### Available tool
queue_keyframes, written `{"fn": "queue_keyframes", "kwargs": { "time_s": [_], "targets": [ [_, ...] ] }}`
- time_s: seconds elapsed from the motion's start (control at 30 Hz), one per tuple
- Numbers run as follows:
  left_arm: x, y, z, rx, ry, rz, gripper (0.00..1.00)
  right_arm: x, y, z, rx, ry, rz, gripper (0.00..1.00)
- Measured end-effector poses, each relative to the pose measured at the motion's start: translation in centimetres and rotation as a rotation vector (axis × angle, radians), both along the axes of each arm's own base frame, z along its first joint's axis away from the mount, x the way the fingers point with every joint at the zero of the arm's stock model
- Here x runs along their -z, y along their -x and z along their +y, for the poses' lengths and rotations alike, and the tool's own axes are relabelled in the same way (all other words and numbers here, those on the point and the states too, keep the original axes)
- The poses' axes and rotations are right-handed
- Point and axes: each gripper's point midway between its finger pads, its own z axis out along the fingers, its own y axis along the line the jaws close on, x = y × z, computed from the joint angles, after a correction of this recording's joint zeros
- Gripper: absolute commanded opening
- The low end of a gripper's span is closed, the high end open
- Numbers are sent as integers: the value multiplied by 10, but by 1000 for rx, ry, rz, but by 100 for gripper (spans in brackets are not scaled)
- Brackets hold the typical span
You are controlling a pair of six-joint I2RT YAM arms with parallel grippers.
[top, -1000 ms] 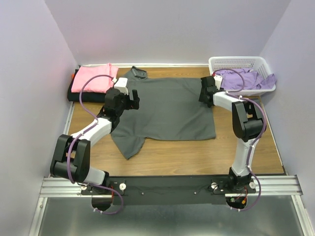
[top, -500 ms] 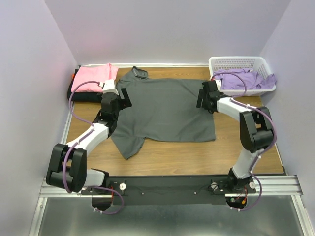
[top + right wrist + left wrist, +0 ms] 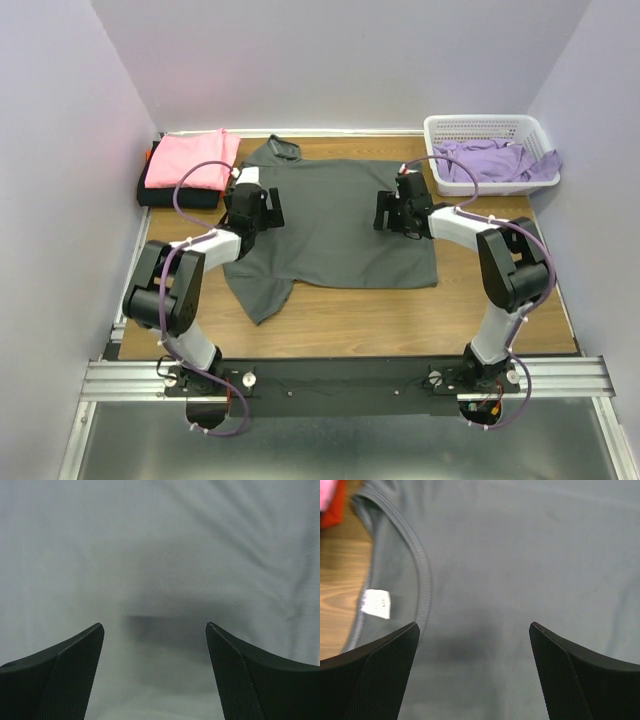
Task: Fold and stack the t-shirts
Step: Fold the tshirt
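- I saw the grey shirt (image 3: 340,235) lying flat mid-counter (image 3: 400,310).
- Left hand (image 3: 475,645) and right hand (image 3: 155,640) were wide open and empty, just above it.
- Pink shirt (image 3: 188,160) sat folded on the black shirt (image 3: 165,198), far left.

Charcoal t-shirt (image 3: 340,225) matt soft cloth; table (image 3: 330,320) wood-grain; basket (image 3: 480,123) plastic lattice.

Both arms angle inward across the worktop, left hand (image 3: 258,207) and right hand (image 3: 393,212) low, jaws spread wide.
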Motion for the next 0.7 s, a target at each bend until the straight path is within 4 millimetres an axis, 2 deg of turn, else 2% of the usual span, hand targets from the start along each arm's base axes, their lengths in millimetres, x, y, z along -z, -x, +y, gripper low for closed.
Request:
{"fn": "queue_keyframes", "kwargs": {
  "time_s": [0.07, 0.23, 0.37, 0.53, 0.7],
  "targets": [
    [9, -2, -4, 15, -2, 30, 98, 12, 1, 3, -10, -4, 24, 89],
    [25, -8, -14, 55, 5, 84, 98, 10, -13, 11, -20, -26, -3, 90],
    [27, -12, -18, 71, 0, 110, 98, 10, -24, 16, -19, -36, -22, 91],
    [24, -29, -24, 86, -15, 127, 98, 9, -35, 20, -11, -49, -40, 93],
    [35, -35, -31, 113, -53, 185, 98, 9, -45, 19, 3, -59, -53, 94]
  ]
}}
